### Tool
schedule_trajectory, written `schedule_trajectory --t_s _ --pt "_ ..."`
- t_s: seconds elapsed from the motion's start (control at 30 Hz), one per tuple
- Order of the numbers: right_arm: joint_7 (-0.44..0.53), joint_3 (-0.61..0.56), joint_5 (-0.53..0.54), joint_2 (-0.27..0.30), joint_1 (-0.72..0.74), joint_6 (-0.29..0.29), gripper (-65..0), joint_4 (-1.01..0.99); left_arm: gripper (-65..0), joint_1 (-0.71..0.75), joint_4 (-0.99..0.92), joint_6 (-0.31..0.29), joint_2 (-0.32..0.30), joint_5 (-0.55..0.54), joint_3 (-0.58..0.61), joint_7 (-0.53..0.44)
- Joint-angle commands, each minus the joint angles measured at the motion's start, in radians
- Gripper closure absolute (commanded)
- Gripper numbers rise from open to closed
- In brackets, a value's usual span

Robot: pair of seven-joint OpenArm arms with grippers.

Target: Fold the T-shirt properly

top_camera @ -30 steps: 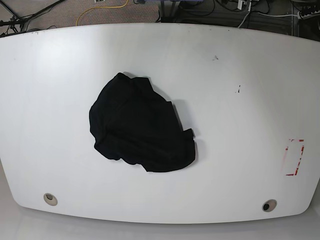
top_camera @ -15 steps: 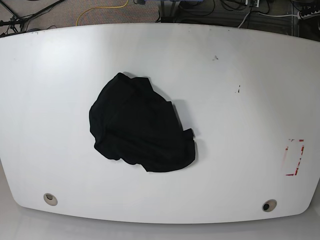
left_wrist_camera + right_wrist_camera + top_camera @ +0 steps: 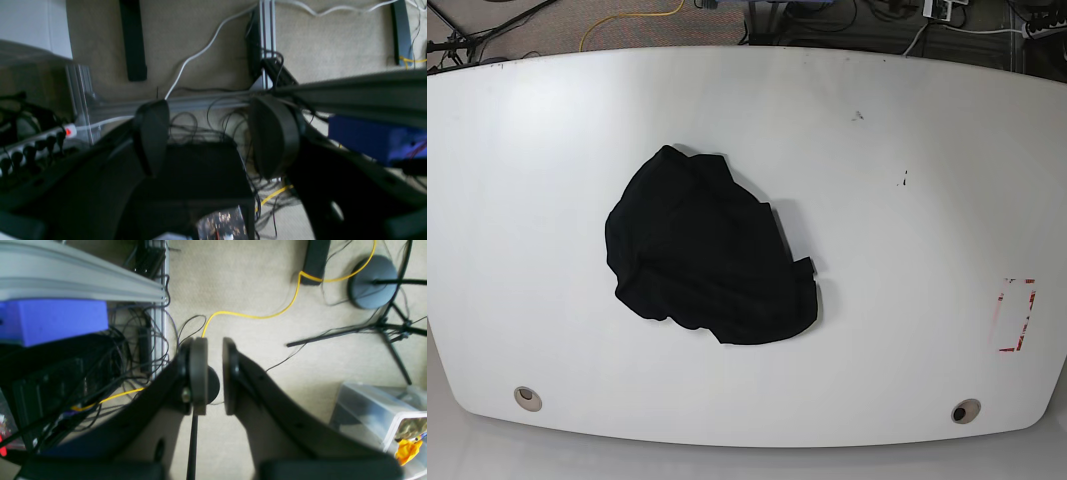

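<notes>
The black T-shirt (image 3: 707,250) lies crumpled in a rough heap on the white table (image 3: 907,220), a little left of the middle in the base view. Only a bit of my left gripper shows at the top edge of that view. My left gripper (image 3: 211,106) hangs off the table over the floor and cables, open, with nothing between its dark fingers (image 3: 151,133). My right gripper (image 3: 213,340) is also over the carpet, its pads (image 3: 199,366) drawn nearly together with only a narrow slit, holding nothing.
A red-marked rectangle (image 3: 1015,315) sits near the table's right edge, and two round holes (image 3: 527,398) (image 3: 965,411) near the front edge. Below the wrists are a yellow cable (image 3: 253,315), a blue box (image 3: 53,320), a stand base (image 3: 372,281) and a power strip (image 3: 33,146).
</notes>
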Motion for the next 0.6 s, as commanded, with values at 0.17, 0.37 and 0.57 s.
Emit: schedule_trajectory --t_s 0.17,0.37,0.57 --pt "0.013 0.007 0.065 -0.012 -0.064 -0.001 -6.8 0.1 -37.9 0.048 0.051 0.0 -0.011 -0.007 -0.035 -0.023" --pt "0.009 0.009 0.111 -0.012 -0.074 0.002 -6.7 0.143 -37.7 0.054 0.063 -0.002 -0.011 -0.009 -0.043 -0.029" --pt "0.004 0.012 0.131 -0.008 -0.093 0.003 -6.8 0.191 -37.8 0.057 0.087 -0.001 -0.009 -0.015 -0.054 -0.027"
